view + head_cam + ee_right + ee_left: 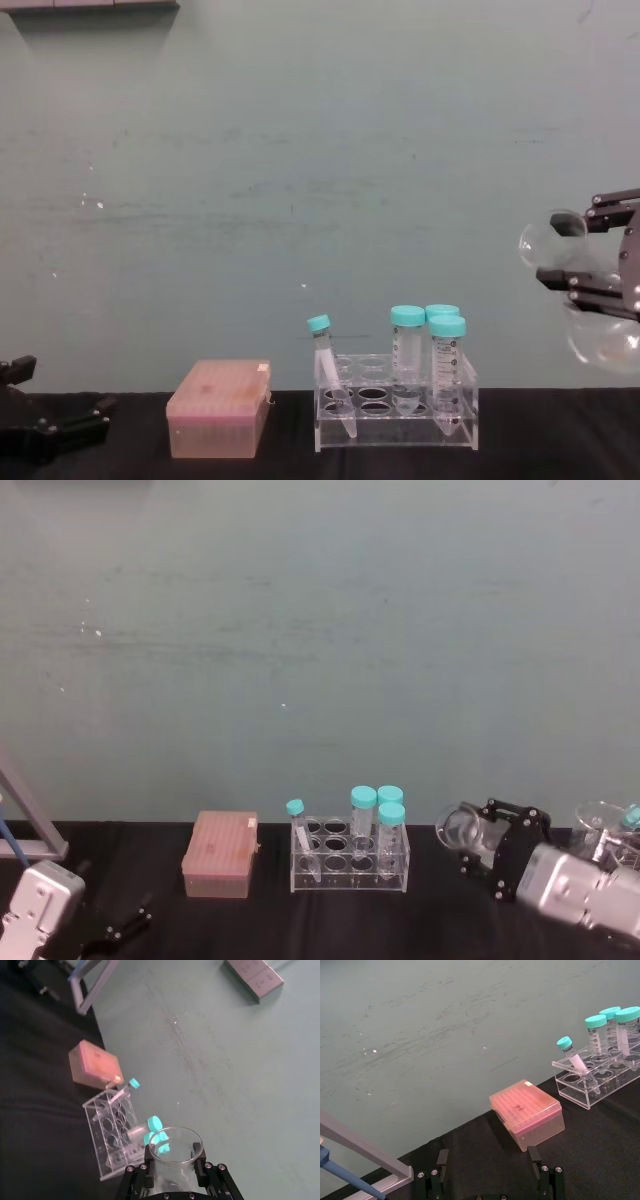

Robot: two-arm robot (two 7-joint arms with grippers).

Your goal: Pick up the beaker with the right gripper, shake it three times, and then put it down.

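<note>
The beaker (545,243) is held clamped at its neck by the right tool (577,245). It is lifted clear of the black bench (560,445) and tipped so that its rim points left. It is seen to the right of the clear rack (395,412) of teal-capped tubes (407,345). A pink box (218,408) stands left of the rack. The left tool (488,1170) is parked low at the near left, its fingers apart.

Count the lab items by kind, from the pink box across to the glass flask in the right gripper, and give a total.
Teal-capped tubes: 4
Clear rack: 1
Pink box: 1
Beaker, held tilted above the table by the right gripper: 1
Total: 7
</note>
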